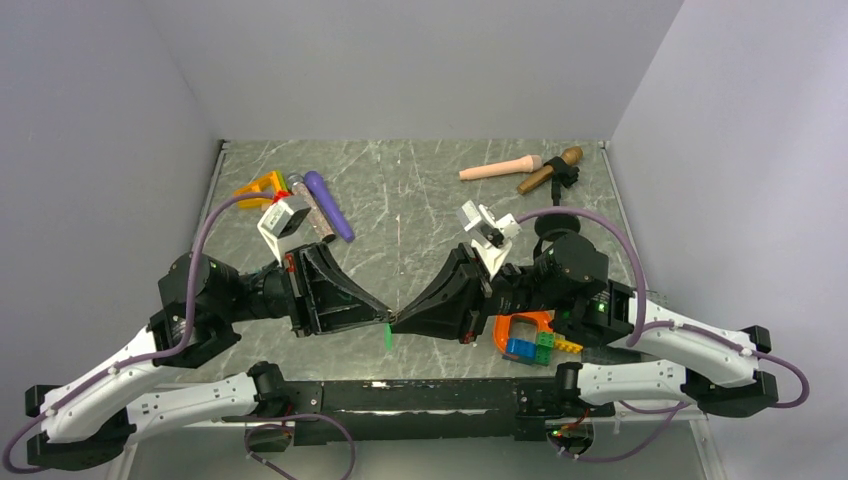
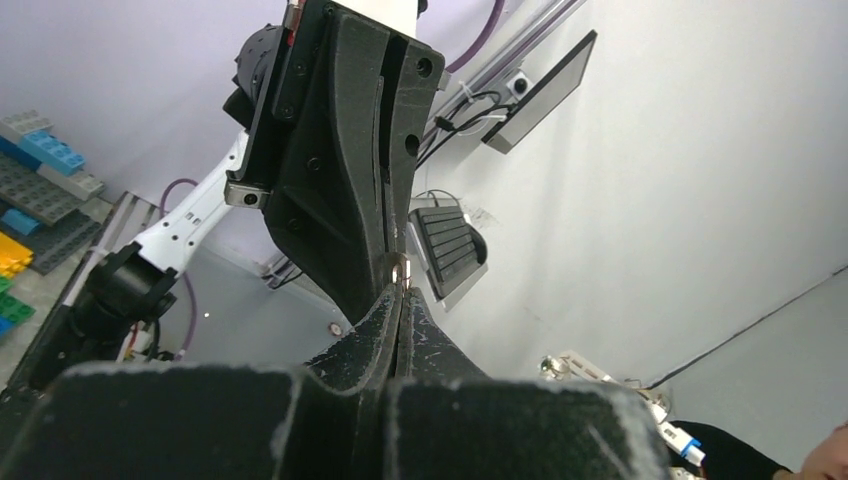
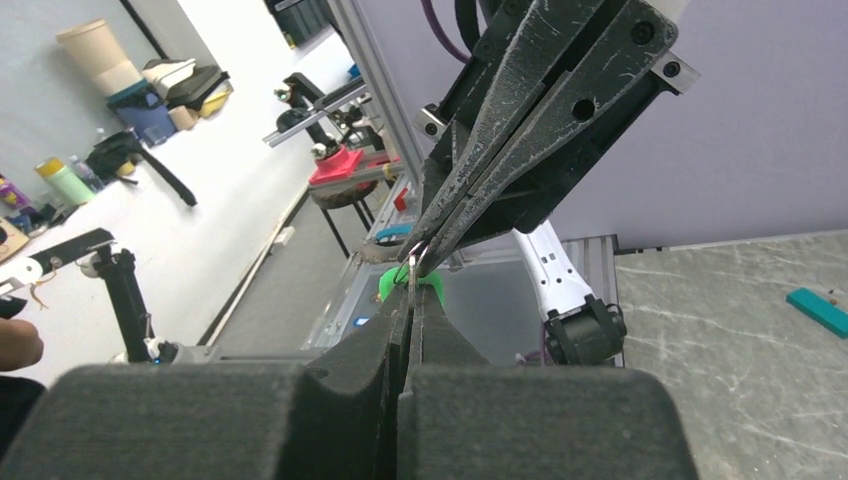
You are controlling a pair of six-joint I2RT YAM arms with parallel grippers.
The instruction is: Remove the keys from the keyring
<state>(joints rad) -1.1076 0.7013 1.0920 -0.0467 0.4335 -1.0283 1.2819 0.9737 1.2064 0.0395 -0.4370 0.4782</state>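
My left gripper (image 1: 384, 318) and right gripper (image 1: 399, 321) meet tip to tip above the table's near middle. Both are shut on the thin metal keyring (image 3: 412, 258), which glints between the tips in the left wrist view (image 2: 401, 268). The bright green key (image 1: 388, 337) hangs from the ring just below the tips; it shows behind my right fingertips (image 3: 436, 290). The teal key (image 3: 818, 310) lies flat on the marble table, apart from the ring, at the right edge of the right wrist view. I cannot pick it out in the top view.
Coloured building blocks (image 1: 530, 349) and an orange curved piece (image 1: 520, 325) lie under the right arm. A purple stick (image 1: 330, 205) and a yellow-orange piece (image 1: 262, 186) are at back left. A beige cylinder (image 1: 500, 168) and a microphone (image 1: 550, 170) are at back right.
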